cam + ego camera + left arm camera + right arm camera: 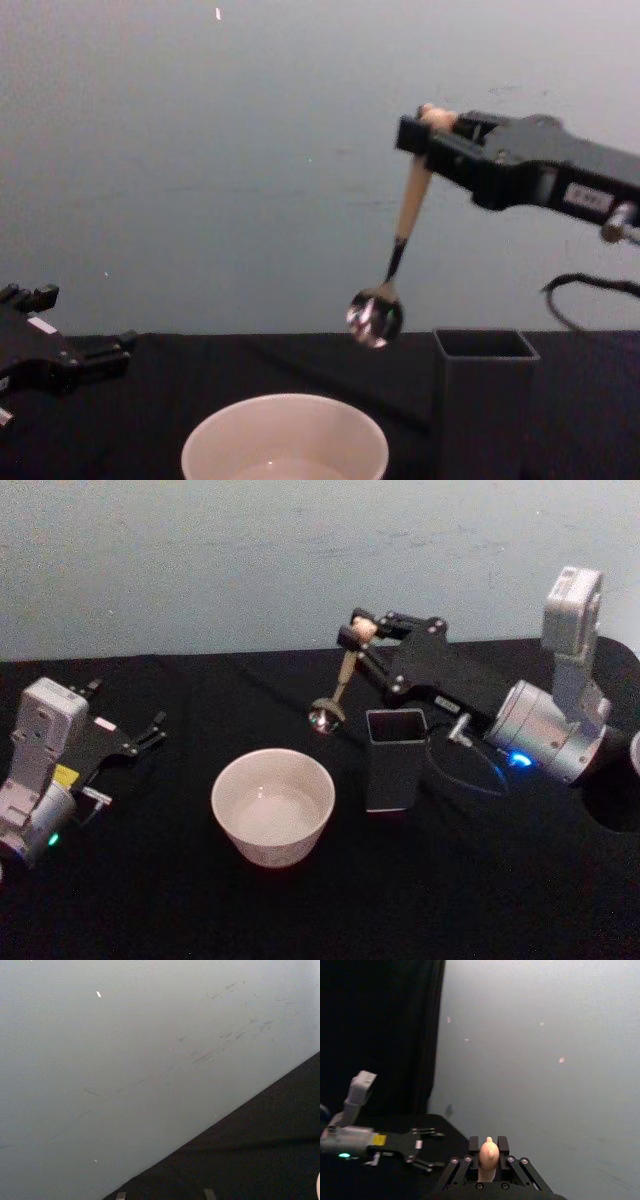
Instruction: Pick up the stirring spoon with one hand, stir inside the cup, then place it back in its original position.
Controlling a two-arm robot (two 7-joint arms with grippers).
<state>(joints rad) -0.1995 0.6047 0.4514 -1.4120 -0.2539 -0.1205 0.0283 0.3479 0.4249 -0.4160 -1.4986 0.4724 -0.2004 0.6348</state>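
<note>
As right gripper (358,633) holds spoon (341,678), one cup (272,842)

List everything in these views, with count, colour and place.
table: one, black, across the foreground.
wall: one, pale grey, behind the table.
cup: one, cream-white, on the table, front centre.
holder: one, dark grey, square, upright just right of the cup.
stirring spoon: one, beige handle, metal bowl, hanging in the air beyond the cup.
right gripper: one, black, shut on the stirring spoon's top.
left gripper: one, black, open, low at the table's left.
</note>
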